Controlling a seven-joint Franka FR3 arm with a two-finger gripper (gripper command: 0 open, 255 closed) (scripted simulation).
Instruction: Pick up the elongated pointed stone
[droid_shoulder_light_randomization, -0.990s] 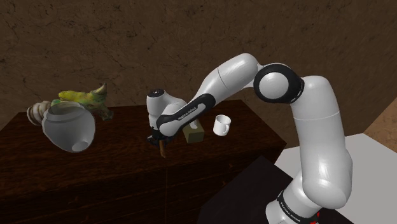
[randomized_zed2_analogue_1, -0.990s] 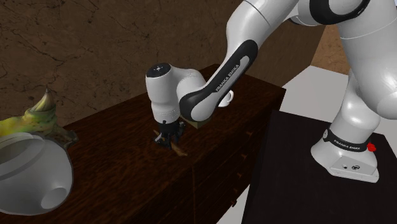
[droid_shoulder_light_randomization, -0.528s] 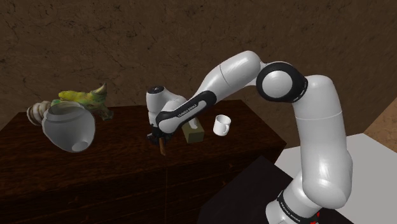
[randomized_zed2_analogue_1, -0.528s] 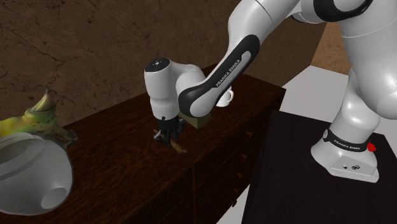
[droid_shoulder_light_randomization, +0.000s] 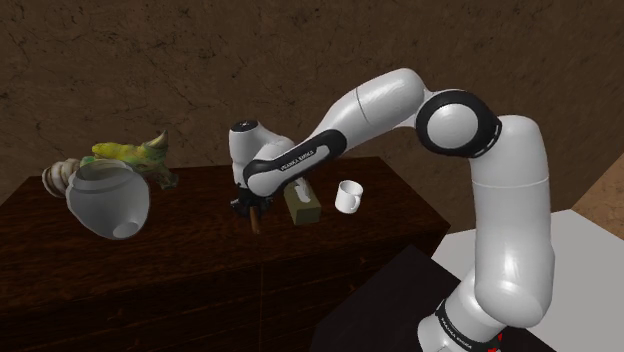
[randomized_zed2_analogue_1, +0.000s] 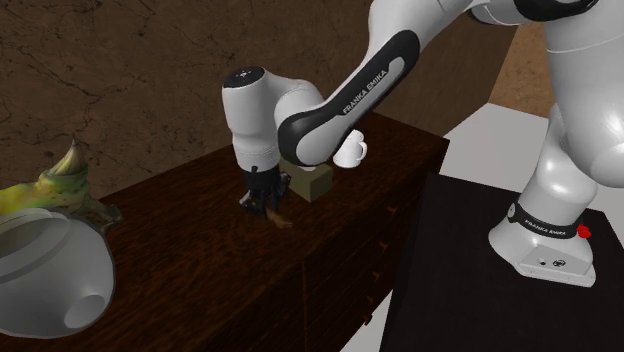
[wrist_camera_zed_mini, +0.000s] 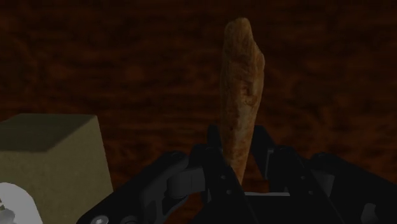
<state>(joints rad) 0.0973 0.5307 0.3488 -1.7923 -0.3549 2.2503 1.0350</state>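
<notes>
Jaws clasp one end of the brown pointed stone (wrist_camera_zed_mini: 240, 95), which juts ahead from between them over the dark surface (wrist_camera_zed_mini: 127, 63), so the lift should go straight up and slowly, lest the free end pivot or brush the olive box (wrist_camera_zed_mini: 51, 153) beside them.

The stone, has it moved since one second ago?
Yes. The stone, clasped in the end effector, has risen, judged against the olive box beside it.
</notes>
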